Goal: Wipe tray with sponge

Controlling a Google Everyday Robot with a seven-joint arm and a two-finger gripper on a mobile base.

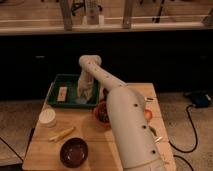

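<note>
The dark green tray sits at the table's back left corner. My white arm reaches from the lower right across the table, and its gripper is down inside the tray, right of the middle. A small pale blue patch, the sponge, shows at the gripper's tip on the tray floor. Whether it is held is not visible. A tan oblong block lies in the tray's left part, apart from the gripper.
On the wooden table stand a white round cup, a dark brown bowl, a yellowish stick and a red bowl next to my arm. A dark counter wall rises behind the tray.
</note>
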